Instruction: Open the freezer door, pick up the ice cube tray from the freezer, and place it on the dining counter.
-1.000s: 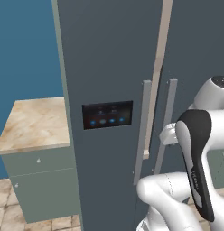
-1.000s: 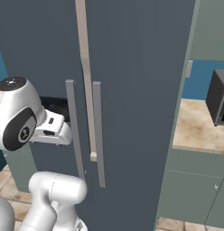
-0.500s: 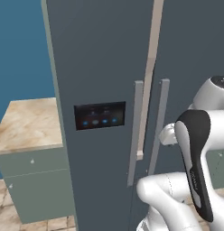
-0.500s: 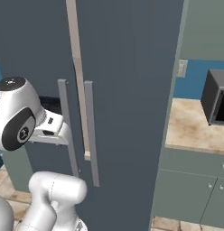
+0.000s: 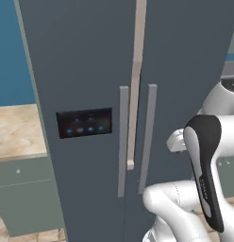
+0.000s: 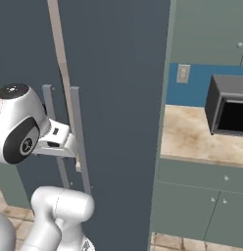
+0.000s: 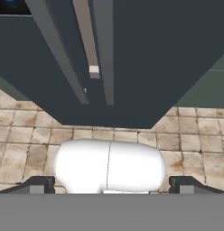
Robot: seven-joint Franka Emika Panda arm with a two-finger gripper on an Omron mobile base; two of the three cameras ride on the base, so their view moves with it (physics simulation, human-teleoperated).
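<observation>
Gripper jaws stand fully apart, holding nothing, well short of the freezer door. That door is shut, its bar handle untouched beside the control panel. Spread jaws suit a coming grasp on the handle.

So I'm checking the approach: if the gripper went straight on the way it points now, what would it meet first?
Probably the tiled floor in front of the fridge: the open gripper points down, short of the door handles. Depth is hard to judge.
</observation>
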